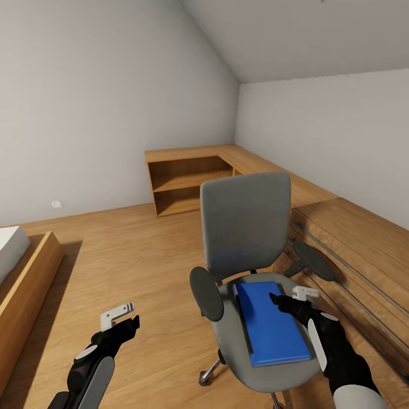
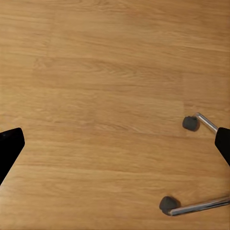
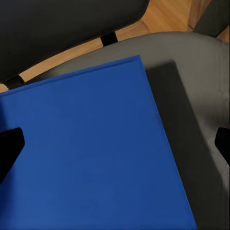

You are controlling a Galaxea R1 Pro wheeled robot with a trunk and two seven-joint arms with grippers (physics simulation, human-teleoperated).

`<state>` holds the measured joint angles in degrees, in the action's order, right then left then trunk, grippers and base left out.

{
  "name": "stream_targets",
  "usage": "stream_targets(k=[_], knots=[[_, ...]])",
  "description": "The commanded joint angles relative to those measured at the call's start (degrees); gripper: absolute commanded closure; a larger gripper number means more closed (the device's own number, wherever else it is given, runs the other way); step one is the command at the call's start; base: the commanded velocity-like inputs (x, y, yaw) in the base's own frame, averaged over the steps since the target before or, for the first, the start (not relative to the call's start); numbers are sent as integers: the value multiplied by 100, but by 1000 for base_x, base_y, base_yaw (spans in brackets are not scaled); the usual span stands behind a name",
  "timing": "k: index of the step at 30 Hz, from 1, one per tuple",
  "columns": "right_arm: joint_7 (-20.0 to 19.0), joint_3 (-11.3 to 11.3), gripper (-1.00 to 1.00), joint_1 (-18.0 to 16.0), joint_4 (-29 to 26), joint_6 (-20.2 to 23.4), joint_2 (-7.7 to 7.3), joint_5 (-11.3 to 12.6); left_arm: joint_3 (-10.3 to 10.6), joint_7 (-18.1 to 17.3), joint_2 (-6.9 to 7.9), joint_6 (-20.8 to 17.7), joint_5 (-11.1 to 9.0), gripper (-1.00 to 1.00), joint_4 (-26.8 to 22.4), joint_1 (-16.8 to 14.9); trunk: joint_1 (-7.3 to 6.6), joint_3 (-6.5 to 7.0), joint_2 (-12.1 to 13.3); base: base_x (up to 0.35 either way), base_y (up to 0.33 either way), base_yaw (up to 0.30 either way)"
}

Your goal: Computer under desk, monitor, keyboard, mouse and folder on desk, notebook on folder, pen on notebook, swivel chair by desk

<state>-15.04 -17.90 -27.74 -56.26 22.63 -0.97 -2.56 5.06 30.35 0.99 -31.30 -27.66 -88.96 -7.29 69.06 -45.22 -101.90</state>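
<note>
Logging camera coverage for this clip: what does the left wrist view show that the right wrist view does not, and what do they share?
Left wrist view: bare wooden floor beneath the open left gripper, with two dark casters on chrome legs of the swivel chair base.

Right wrist view: the blue folder lying flat on the chair's grey seat, the dark backrest behind it, and the open right gripper hovering above the folder.

Shared: both show parts of the swivel chair, some wooden floor, and black fingertips at the picture edges, holding nothing.
</note>
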Motion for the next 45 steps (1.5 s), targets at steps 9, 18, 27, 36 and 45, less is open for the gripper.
stream_targets(k=[9,18,27,36,45], knots=[[137,-12,-100,-4,1,23,17,-25,17,59,6,-7,-56,-100,-7,-4,-1,-5,-3,0,0,0],[150,3,-100,-4,88,14,18,-25,20,59,6,-7,-54,-100,-7,-4,65,-59,-123,0,0,0],[150,6,-100,-4,97,14,18,-25,21,59,6,-7,-55,-100,-13,-5,263,-221,-484,0,0,0],[150,6,-100,-4,98,14,18,-25,21,59,6,-7,-56,-100,-7,-4,263,-221,-484,0,0,0],[150,6,-100,-4,98,14,18,-25,19,59,6,-7,-56,-100,-9,-3,373,-310,-684,0,0,0]])
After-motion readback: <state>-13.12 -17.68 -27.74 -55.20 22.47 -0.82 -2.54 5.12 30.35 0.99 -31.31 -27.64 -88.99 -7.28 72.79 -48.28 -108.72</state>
